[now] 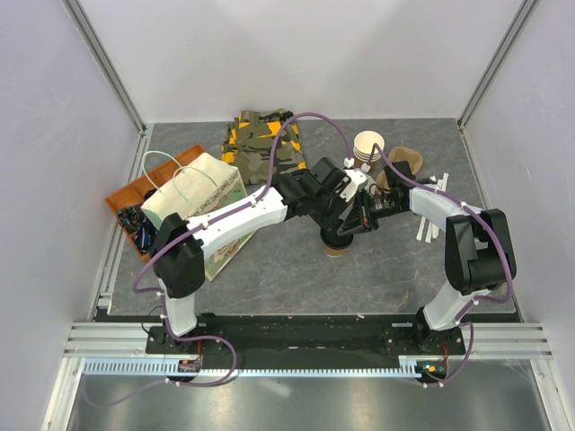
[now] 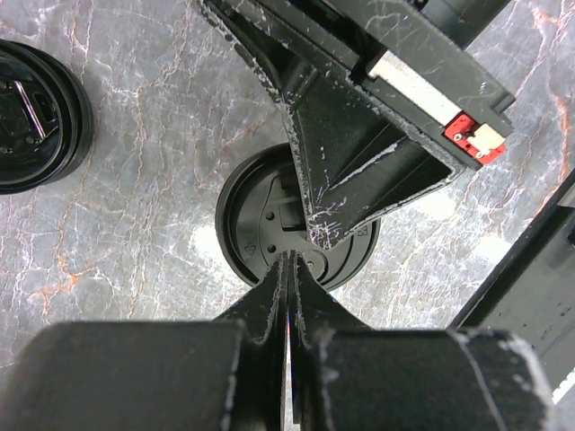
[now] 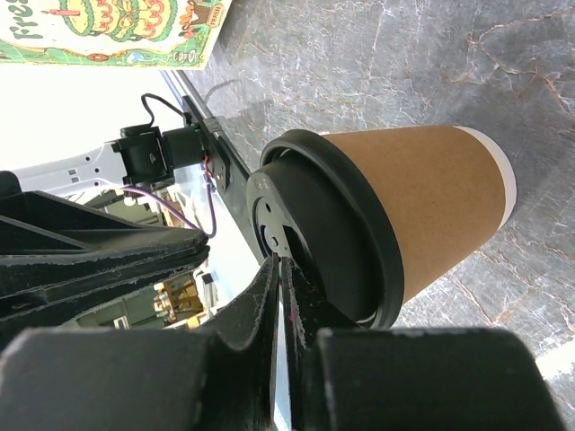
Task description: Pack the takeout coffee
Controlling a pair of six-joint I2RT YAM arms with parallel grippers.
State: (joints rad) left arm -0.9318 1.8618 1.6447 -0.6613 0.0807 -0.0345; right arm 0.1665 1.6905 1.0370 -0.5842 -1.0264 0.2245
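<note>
Paper bag (image 1: 193,202) sits left, cup stack (image 1: 368,148) at the back, and your takeout coffee (image 1: 336,250) stands mid-table. Left gripper (image 2: 289,260) and right gripper (image 3: 280,265) crowd its lid, both pinched together. Loose black lid (image 2: 36,112) lies nearby.

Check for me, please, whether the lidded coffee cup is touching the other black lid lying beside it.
Apart. In the left wrist view, a strip of bare table separates the takeout coffee from the loose black lid.

Lab cell: white panels (image 1: 296,54), aluminium frame (image 1: 108,67).
</note>
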